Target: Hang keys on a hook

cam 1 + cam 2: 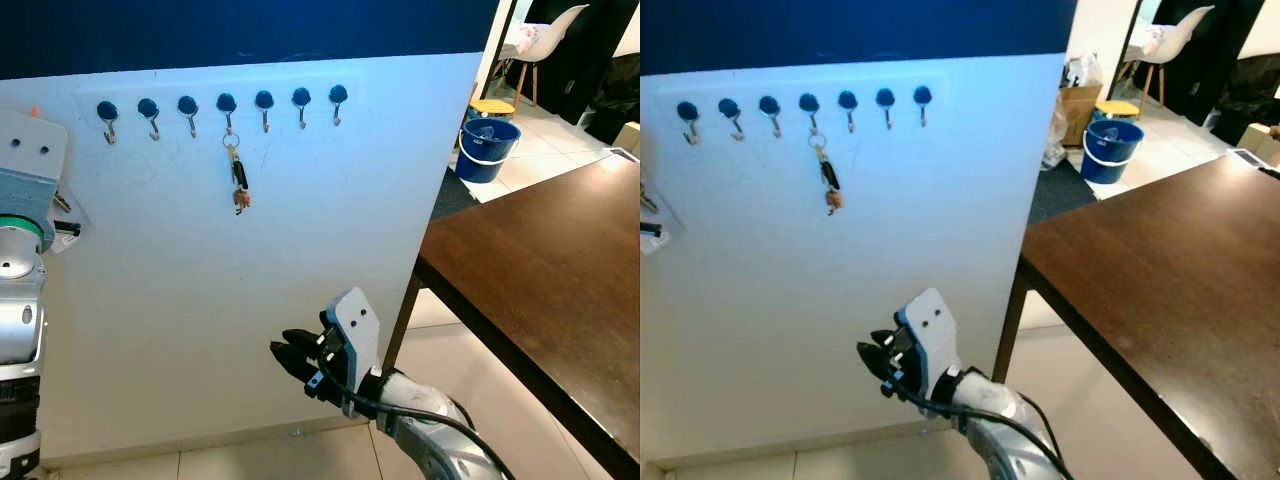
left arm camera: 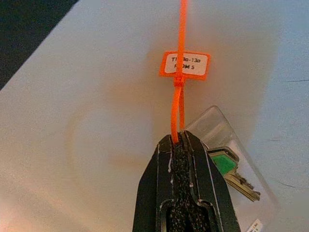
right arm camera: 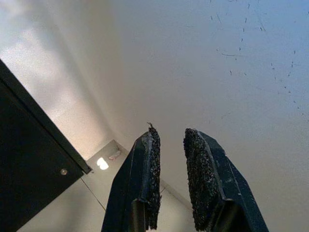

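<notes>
A row of blue hooks (image 1: 187, 106) runs along the top of a white wall panel (image 1: 250, 270). One bunch of keys (image 1: 238, 180) hangs from the fourth hook. My left gripper (image 2: 179, 137) is raised at the panel's left side, below the leftmost hook (image 1: 107, 112). It is shut on an orange tie with an orange label (image 2: 185, 64). A green-headed key (image 2: 227, 166) and a clear plastic tag (image 1: 62, 215) dangle from the tie beside the fingers; they also show by the arm. My right gripper (image 1: 287, 353) is low in front of the panel, open with nothing between its fingers (image 3: 150, 159).
A dark brown table (image 1: 540, 270) stands to the right, its corner close to the panel's edge. Beyond it are a blue bucket (image 1: 487, 148), a white chair (image 1: 540, 40) and a cardboard box (image 1: 1075, 105) on a tiled floor.
</notes>
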Available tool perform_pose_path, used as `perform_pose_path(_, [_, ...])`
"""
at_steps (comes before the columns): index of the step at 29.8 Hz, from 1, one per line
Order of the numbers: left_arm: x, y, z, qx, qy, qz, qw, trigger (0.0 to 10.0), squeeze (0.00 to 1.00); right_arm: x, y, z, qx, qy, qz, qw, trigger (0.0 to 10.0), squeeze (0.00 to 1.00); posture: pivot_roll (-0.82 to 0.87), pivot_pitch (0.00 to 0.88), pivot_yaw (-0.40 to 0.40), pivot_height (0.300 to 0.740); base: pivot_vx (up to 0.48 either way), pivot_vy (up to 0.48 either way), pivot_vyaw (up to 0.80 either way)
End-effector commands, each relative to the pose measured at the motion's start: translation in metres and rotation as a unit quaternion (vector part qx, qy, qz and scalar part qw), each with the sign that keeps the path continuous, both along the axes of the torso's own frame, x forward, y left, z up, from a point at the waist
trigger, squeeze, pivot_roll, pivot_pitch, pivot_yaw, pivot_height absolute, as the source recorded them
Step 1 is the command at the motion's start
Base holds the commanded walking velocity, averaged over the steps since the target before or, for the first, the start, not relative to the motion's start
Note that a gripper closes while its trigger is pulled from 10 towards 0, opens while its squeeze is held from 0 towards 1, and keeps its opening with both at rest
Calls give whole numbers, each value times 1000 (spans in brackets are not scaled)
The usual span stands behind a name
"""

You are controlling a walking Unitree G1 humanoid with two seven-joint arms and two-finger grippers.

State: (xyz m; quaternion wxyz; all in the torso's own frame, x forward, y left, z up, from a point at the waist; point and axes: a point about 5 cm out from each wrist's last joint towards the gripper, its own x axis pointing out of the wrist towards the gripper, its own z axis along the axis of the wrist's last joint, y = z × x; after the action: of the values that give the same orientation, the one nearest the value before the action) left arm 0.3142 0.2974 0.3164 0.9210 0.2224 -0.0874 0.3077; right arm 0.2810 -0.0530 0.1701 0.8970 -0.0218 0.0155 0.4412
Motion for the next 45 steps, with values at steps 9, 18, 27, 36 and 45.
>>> perform_pose_path(9, [3,-25,10,8,-45,-73,996,10000,0,-4,2,-1,3,6,9,1000,10000,0,-158,122,126,740,0,0,0])
perform_pose_path(18, [11,-80,19,72,-51,-173,981,10000,0,-3,3,0,2,5,10,1000,10000,0,-161,128,125,740,0,0,0])
perform_pose_path(27, [14,-120,4,121,-11,-226,966,10000,0,-4,2,-1,0,6,9,1000,10000,0,-161,137,126,740,0,0,0])
perform_pose_path(36, [19,-122,-7,155,36,-222,962,10000,0,-4,3,-1,-2,4,11,1000,10000,0,-161,137,127,740,0,0,0])
perform_pose_path(45, [20,-120,-16,249,89,-212,941,10000,0,-4,2,-1,-6,2,10,1000,10000,0,-158,140,129,740,0,0,0])
